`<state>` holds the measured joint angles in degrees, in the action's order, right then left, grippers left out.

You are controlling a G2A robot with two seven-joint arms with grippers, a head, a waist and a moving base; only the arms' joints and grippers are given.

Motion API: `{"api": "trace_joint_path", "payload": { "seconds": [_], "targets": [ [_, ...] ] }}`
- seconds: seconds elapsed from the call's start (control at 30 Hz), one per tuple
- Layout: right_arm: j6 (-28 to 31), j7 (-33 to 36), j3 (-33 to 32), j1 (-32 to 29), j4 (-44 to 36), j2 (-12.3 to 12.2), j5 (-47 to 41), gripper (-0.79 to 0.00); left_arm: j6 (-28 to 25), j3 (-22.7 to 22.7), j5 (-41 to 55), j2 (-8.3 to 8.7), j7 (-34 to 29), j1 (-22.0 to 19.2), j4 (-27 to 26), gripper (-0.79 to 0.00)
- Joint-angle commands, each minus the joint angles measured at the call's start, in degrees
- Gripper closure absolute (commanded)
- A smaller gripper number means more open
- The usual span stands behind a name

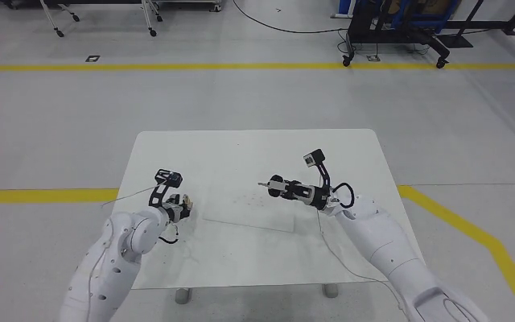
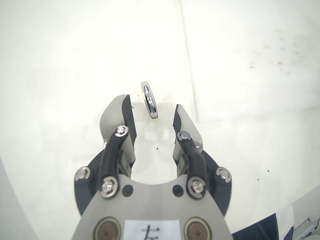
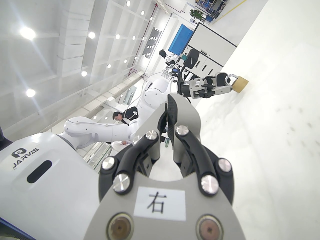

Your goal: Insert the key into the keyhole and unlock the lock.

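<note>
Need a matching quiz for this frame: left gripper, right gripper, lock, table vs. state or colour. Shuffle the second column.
Things:
1. left gripper
2. right gripper
3. lock
4. table

States:
A. white top
B. shut on the key, which sticks out of its tip
C. open, one finger on either side of the lock
D. brass body, silver shackle, on the table

Pairs: 1-C, 2-B, 3-D, 4-A
</note>
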<state>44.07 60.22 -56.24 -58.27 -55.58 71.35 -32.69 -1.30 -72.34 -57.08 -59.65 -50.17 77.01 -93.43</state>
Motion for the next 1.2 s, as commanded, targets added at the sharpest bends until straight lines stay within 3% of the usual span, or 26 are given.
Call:
{"api": "trace_joint_path", "payload": {
  "seconds": [0.0,0.23,0.3,0.57,0.87,1.07,1.17],
  "targets": [
    [0.0,0.0,0.0,0.0,0.0,0.0,0.0,0.0,0.2,0.4,-0.5,-0.1,0.2,-0.3,0.3,-0.286],
    [0.0,0.0,0.0,0.0,0.0,0.0,0.0,0.0,1.0,1.0,-2.1,-0.36,2.0,-0.8,0.6,-0.129],
    [0.0,0.0,0.0,0.0,0.0,0.0,0.0,0.0,1.1,1.1,-2.5,-0.42,2.5,-0.7,0.6,-0.012],
    [0.0,0.0,0.0,0.0,0.0,0.0,0.0,0.0,-0.9,0.5,-1.2,-0.48,2.7,-0.4,0.1,0.0],
    [0.0,0.0,0.0,0.0,0.0,0.0,0.0,0.0,-6.0,-9.5,27.4,-0.48,4.8,2.0,-1.7,0.0],
    [0.0,0.0,0.0,0.0,0.0,0.0,0.0,0.0,-11.5,-14.5,45.3,-0.25,1.6,3.3,0.1,0.0],
    [0.0,0.0,0.0,0.0,0.0,0.0,0.0,0.0,-12.8,-15.2,49.4,-0.1,-0.5,3.3,0.7,0.0]
  ]
}}
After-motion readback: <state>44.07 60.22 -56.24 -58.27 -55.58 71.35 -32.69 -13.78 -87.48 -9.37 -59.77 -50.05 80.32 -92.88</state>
